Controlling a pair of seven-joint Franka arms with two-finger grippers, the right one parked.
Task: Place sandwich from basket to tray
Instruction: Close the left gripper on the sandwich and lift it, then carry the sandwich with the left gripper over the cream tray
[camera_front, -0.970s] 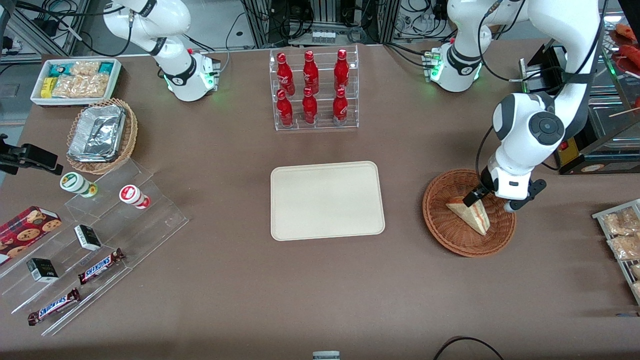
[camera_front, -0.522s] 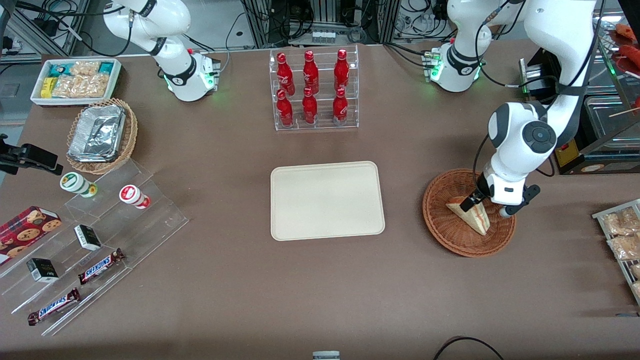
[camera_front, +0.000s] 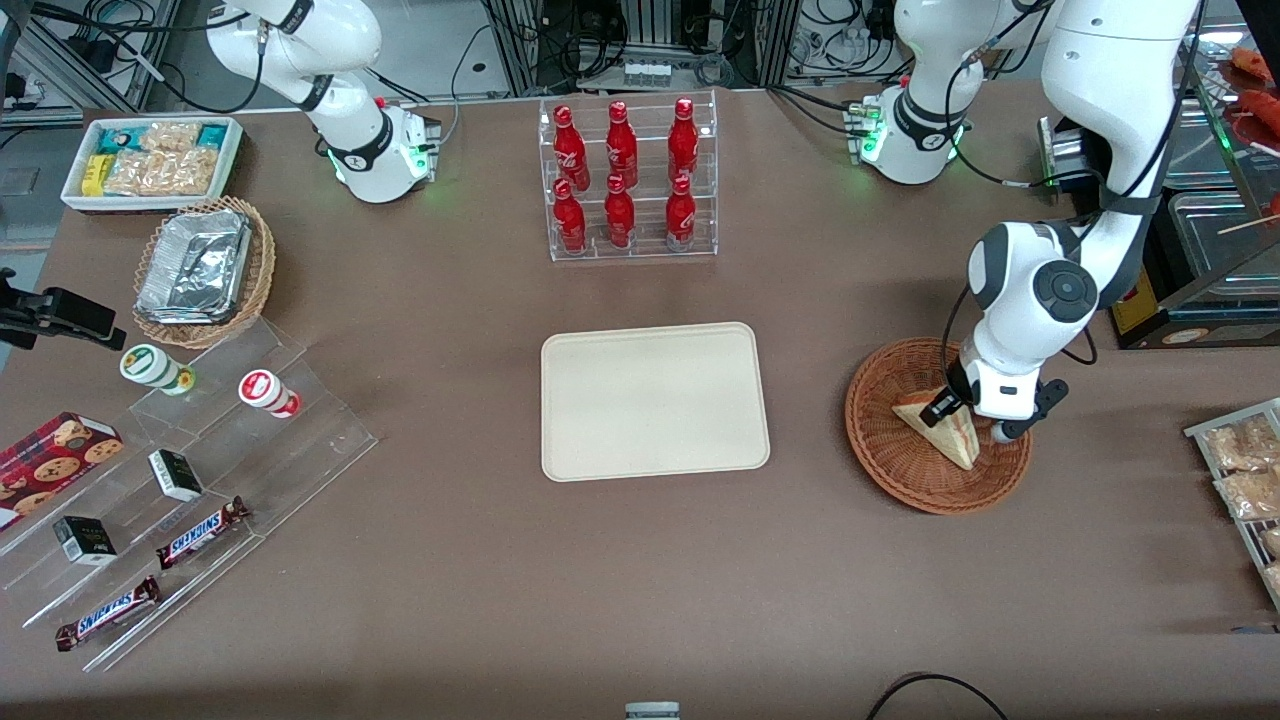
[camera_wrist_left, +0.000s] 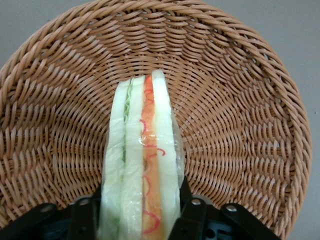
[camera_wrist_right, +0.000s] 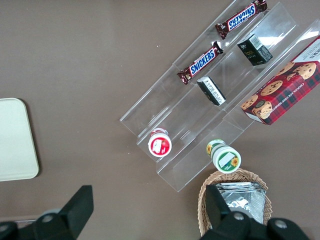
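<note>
The sandwich (camera_front: 942, 434), a pale wedge with red and green filling, stands on edge in the reddish-brown wicker basket (camera_front: 900, 472) toward the working arm's end of the table. My left gripper (camera_front: 958, 414) is down in the basket, shut on the sandwich. In the left wrist view the black fingers (camera_wrist_left: 192, 210) press against both bread faces of the sandwich (camera_wrist_left: 145, 145), which still rests on the basket (camera_wrist_left: 240, 125) weave. The cream tray (camera_front: 655, 400) lies flat mid-table with nothing on it, and its corner also shows in the right wrist view (camera_wrist_right: 15, 140).
A clear rack of red bottles (camera_front: 628, 180) stands farther from the front camera than the tray. Snack packets (camera_front: 1245, 470) and dark equipment (camera_front: 1190, 270) flank the basket. A foil-tray basket (camera_front: 205, 270), white snack bin (camera_front: 150, 160) and acrylic snack stand (camera_front: 190, 480) sit toward the parked arm's end.
The left arm has lowered, bringing the gripper down around the sandwich in the basket. The sandwich itself has not moved.
</note>
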